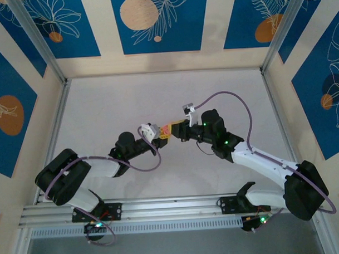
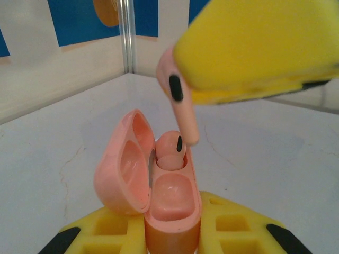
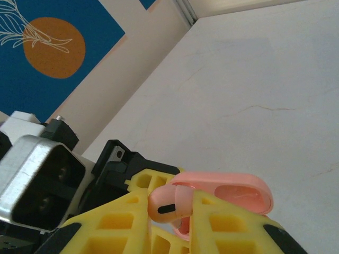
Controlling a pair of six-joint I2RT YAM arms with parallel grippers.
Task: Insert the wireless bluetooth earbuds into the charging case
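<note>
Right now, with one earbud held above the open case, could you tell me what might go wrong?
The held earbud hangs with its stem tip beside the seated earbud, not over the empty slot; lowering may knock it. The right gripper pinches its rounded head, so it might slip. Pushing could twist the charging case in the left gripper.

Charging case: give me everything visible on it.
Salmon-pink glossy plastic charging case, pebble-shaped, clamped at its base between the left tool's yellow fingers, opening facing away from the tool. Its hinged lid stands open to one side. One earbud sits in the far slot; near slot empty. A second earbud hangs stem-down just above.
</note>
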